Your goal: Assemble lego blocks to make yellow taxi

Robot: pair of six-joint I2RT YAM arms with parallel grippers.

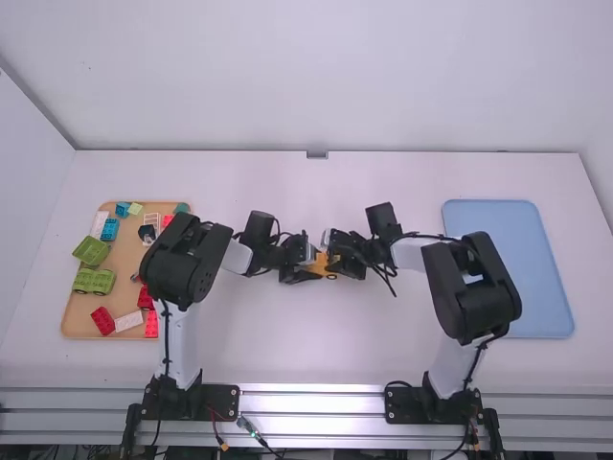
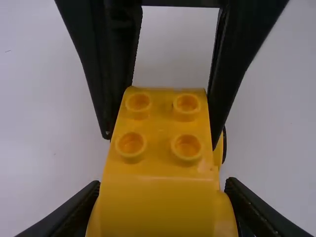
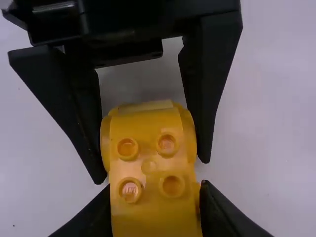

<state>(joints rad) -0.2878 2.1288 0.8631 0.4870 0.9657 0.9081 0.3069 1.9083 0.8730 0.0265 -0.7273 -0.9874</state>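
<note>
Your left pincer closed snug on yellow car, right pincer opening; likely light, stiff, slick: squeeze flat sides.

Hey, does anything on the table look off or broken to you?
Only slightly: the farther green block seems to jut past the left edge of the brown tray. The yellow build between the jaws of the left gripper and right gripper shows no obvious damage.
</note>
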